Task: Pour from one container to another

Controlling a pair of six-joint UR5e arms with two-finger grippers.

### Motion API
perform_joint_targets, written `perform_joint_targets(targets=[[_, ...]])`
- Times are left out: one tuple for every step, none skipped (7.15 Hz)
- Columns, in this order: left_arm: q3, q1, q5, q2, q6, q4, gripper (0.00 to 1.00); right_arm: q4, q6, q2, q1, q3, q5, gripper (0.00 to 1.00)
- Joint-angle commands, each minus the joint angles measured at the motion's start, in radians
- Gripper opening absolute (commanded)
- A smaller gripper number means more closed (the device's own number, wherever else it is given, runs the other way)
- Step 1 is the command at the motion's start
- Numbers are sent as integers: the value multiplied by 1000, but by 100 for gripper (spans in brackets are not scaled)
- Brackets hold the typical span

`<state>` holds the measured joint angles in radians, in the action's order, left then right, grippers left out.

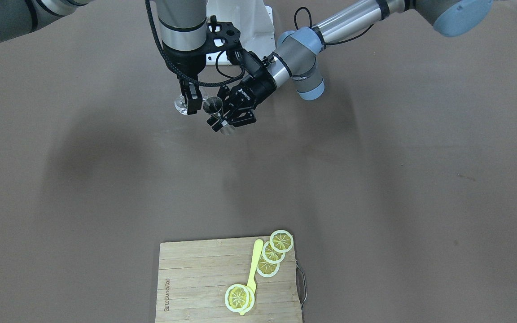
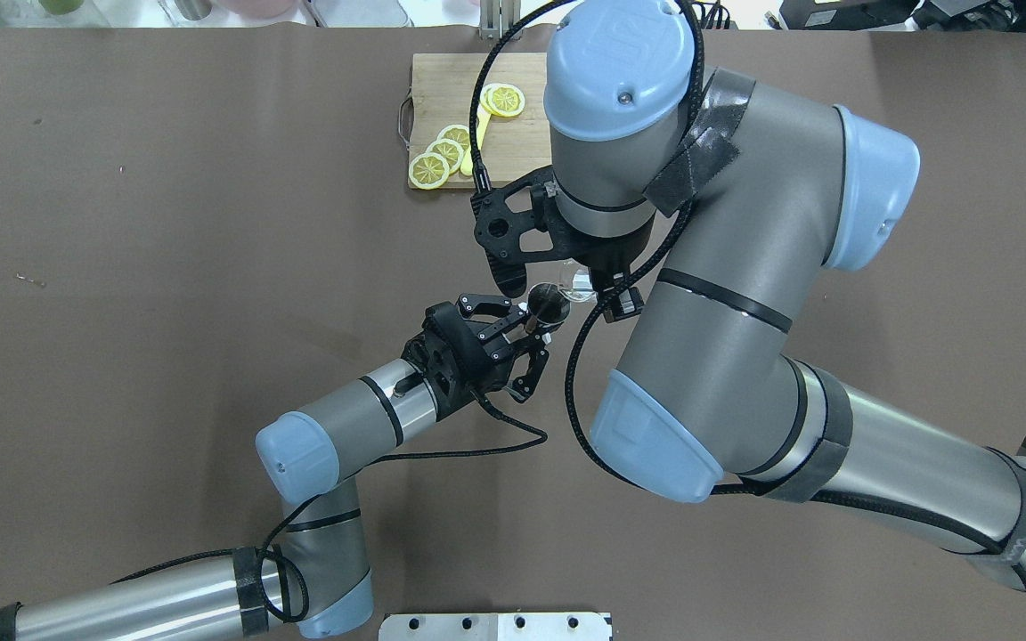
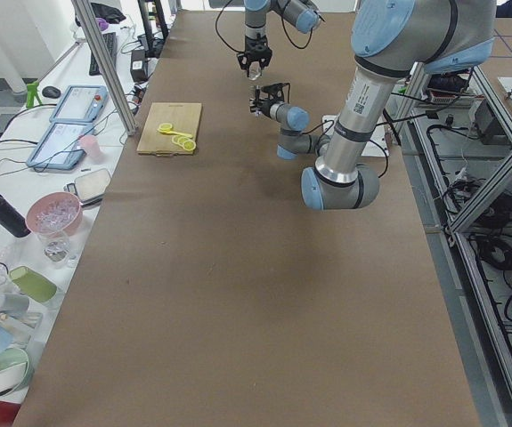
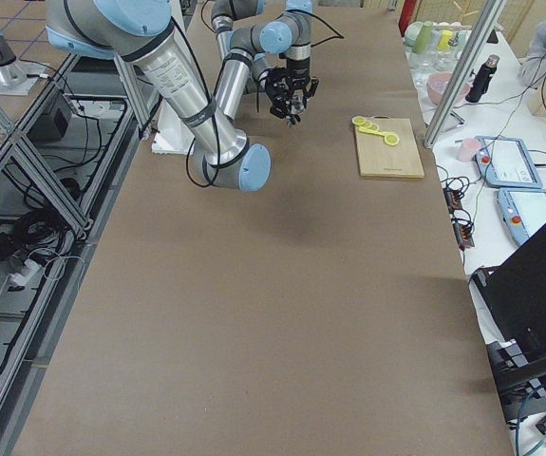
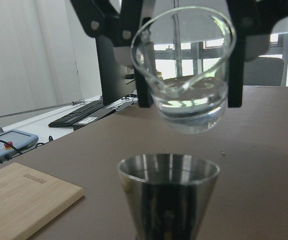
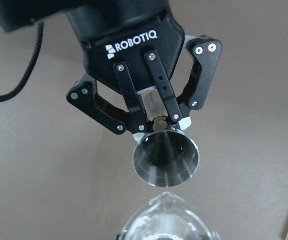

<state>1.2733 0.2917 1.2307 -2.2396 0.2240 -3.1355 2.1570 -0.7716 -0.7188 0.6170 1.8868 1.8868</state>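
Note:
My left gripper point(image 1: 230, 117) is shut on the stem of a steel jigger point(image 1: 212, 105), held upright above the brown table. In the right wrist view the jigger point(image 6: 167, 157) shows its open mouth, dark inside, with the left gripper point(image 6: 160, 126) clamped behind it. My right gripper point(image 1: 190, 101) hangs down from its wrist, shut on a clear glass point(image 1: 181, 106). The left wrist view shows that glass point(image 5: 186, 65) just above and behind the jigger point(image 5: 168, 195), tipped toward it, with a little clear liquid at its bottom. From overhead, glass point(image 2: 577, 283) and jigger point(image 2: 549, 303) nearly touch.
A wooden cutting board point(image 1: 195, 287) with lemon slices point(image 1: 281, 241) and a yellow utensil point(image 1: 254, 264) lies at the table's far edge from the robot; overhead it is the board point(image 2: 442, 89). Bottles, bowls and tablets sit off the table point(image 3: 51, 213).

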Motion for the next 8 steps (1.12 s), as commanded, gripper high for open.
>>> perform_joint_targets(targets=[[0, 0, 0, 0, 0, 0, 0, 46, 0, 13, -5, 0, -20, 0], [0, 1, 1, 0, 0, 0, 0, 72, 0, 19, -5, 0, -26, 0], [0, 1, 0, 1, 0, 0, 0, 84, -2, 22, -8, 0, -40, 0], [0, 1, 0, 1, 0, 0, 0, 84, -2, 22, -19, 0, -54, 0], [0, 1, 0, 1, 0, 0, 0, 86, -2, 22, -28, 0, -58, 0], [0, 1, 0, 1, 0, 0, 0, 101, -2, 30, -30, -2, -58, 0], [0, 1, -2, 1, 0, 0, 0, 107, -2, 35, -34, -8, -63, 0], [0, 1, -2, 1, 0, 0, 0, 110, -2, 42, -39, -17, -64, 0]])
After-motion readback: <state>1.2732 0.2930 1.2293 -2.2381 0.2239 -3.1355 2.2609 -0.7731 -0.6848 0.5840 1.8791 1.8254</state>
